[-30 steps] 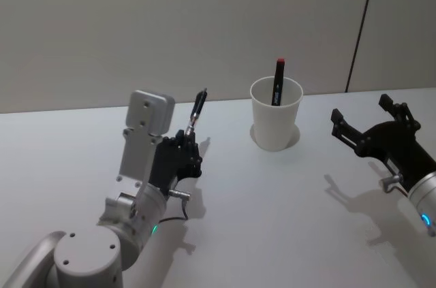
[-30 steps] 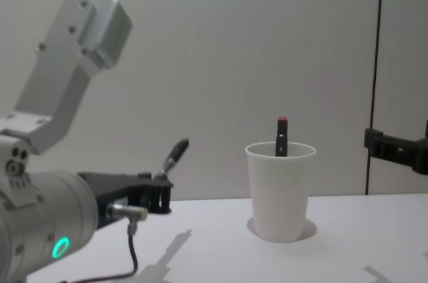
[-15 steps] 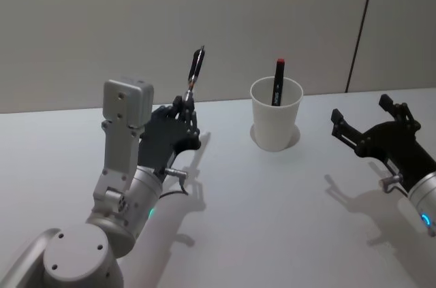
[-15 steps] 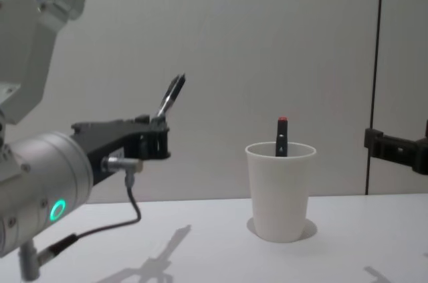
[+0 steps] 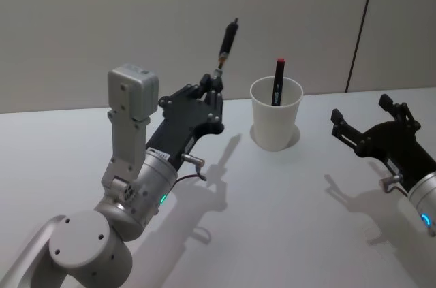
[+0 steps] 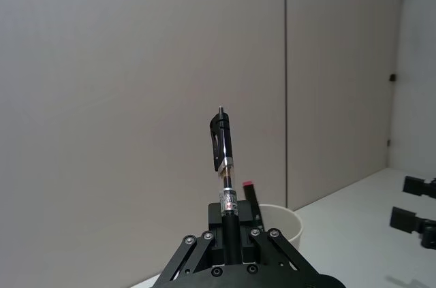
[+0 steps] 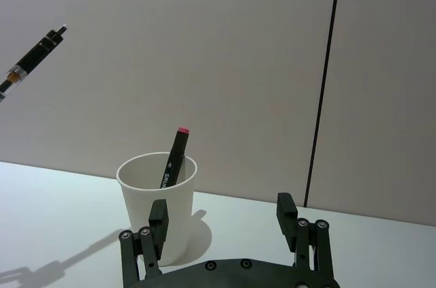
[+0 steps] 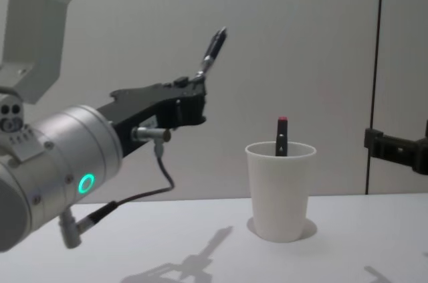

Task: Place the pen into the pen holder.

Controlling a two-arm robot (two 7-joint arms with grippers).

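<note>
Lower end of pen (image 5: 227, 39) hidden between the fingers of left gripper (image 5: 214, 85), jaws clamped on it. Black clip, clear barrel, tilted, raised at 10 o'clock from white paper cup (image 5: 275, 124) on table (image 5: 293, 199). Cup hides lower half of red-capped marker (image 5: 278, 80). Right gripper (image 5: 361, 109) at cup's 3 o'clock, jaws wide apart, empty.

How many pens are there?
2. One black pen is held up in the air by the left gripper, left of the cup. One red-tipped pen stands inside the cup. More could hide in the cup. The right gripper is open, at the right.
</note>
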